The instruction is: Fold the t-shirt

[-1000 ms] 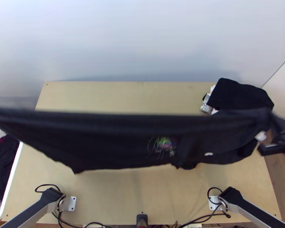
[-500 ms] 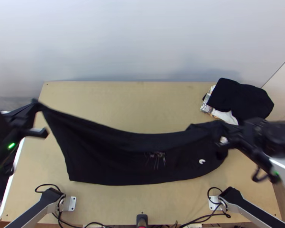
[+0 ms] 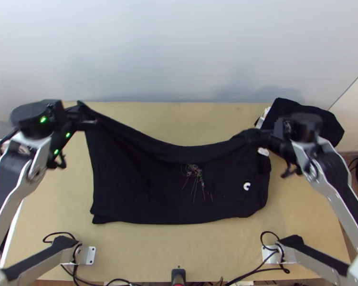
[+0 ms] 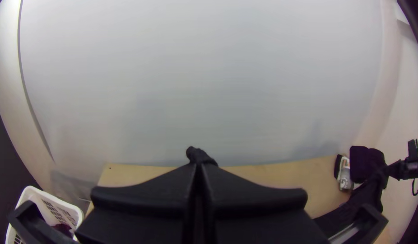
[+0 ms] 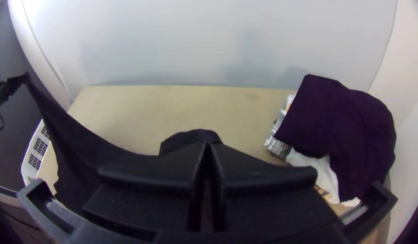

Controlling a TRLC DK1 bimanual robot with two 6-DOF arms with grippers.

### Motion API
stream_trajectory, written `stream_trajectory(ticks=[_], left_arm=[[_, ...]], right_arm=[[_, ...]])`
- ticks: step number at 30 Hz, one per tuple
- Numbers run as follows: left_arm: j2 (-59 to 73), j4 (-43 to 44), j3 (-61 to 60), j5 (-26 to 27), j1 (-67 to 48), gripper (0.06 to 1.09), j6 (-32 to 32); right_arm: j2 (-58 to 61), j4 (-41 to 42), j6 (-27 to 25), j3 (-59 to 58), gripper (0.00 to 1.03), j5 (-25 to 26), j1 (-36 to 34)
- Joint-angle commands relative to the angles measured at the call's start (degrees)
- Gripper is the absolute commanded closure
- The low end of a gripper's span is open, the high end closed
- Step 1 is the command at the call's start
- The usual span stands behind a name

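The black t-shirt [image 3: 145,190] hangs between both grippers, its upper edge sagging in the middle and its lower part at the table, with a small colourful print and a white mark. At its upper left corner is my left gripper [image 3: 86,117], shut on the cloth. My right gripper [image 3: 255,137] is shut on its upper right part. In the left wrist view, a bit of cloth pokes out beyond the tips of the left gripper [image 4: 197,168]. A bunched fold stands beyond the right gripper [image 5: 208,147] in the right wrist view.
Folded dark cloth [image 3: 303,121] lies over lighter cloths at the table's back right corner. A white basket [image 4: 78,212] stands beyond the table's left side. Bare wood of the table [image 3: 179,248] shows in front of the shirt.
Both grippers have come inward over the table, the left one also toward its back. The shirt, stretched wide and blurred a second ago, now spans less width and sags between them.
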Motion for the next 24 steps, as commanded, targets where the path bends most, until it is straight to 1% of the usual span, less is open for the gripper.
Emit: stream_trajectory(ticks=[1, 5, 13, 18, 24], left_arm=[[12.67, 10.04, -1.32, 2.63, 5.11, 1.05, -0.46], [19.61, 15.58, -0.71, 2.98, 6.69, 1.05, -0.37], [33.23, 23.4, 1.49, 3.6, 10.64, 1.05, -0.81], [40.53, 26.39, 3.77, 3.6, 12.14, 1.05, -0.81], [49.05, 26.74, 10.45, 3.68, 12.67, 1.05, -0.81]], right_arm=[[14.41, 11.12, 1.09, 1.51, 1.0, -1.47, -4.91], [24.08, 14.9, 2.76, 6.35, 1.0, -1.47, -6.14], [41.57, 15.08, 7.6, 20.85, 1.0, -1.47, -7.11], [48.42, 14.64, 9.27, 27.35, 1.0, -0.33, -7.55], [52.9, 14.11, 9.88, 31.48, 1.0, 1.87, -7.64]])
